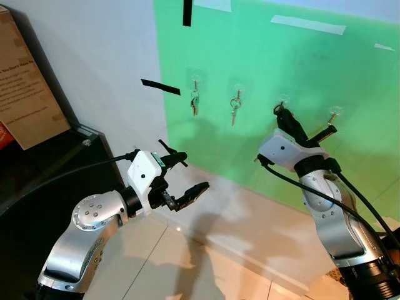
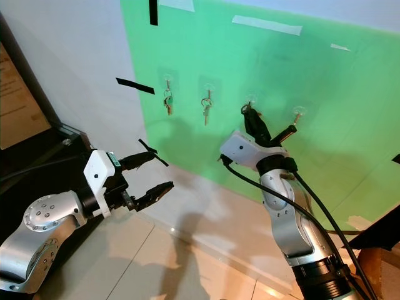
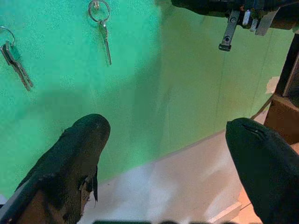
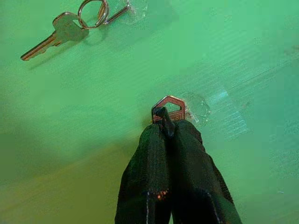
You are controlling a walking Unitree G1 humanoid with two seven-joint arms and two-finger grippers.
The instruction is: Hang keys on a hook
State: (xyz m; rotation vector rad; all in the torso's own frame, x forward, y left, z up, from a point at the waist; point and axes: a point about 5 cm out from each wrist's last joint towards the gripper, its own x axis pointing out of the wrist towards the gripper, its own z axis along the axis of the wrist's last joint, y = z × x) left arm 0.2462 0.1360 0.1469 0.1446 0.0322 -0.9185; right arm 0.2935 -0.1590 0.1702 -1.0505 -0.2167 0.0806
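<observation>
Several clear hooks sit in a row on the green wall. The first hook [image 1: 195,77] carries a bunch of keys [image 1: 194,103], and the second hook [image 1: 237,87] carries a single key on a ring [image 1: 235,108]. My right gripper [image 1: 279,111] is raised to the third hook [image 4: 196,108] and is shut on a bronze key [image 4: 168,108], whose head is at the hook's pin. The fourth hook [image 1: 335,113] is bare. My left gripper [image 1: 189,174] hovers lower and to the left, off the wall, open with nothing in it.
A cardboard box [image 1: 25,87] leans at the far left above a dark glossy cabinet [image 1: 37,181]. Black tape strips [image 1: 160,87] mark the wall. A pale baseboard ledge [image 1: 250,231] runs under the green panel, above a tiled floor. A dark wooden shelf [image 2: 381,240] stands at the right.
</observation>
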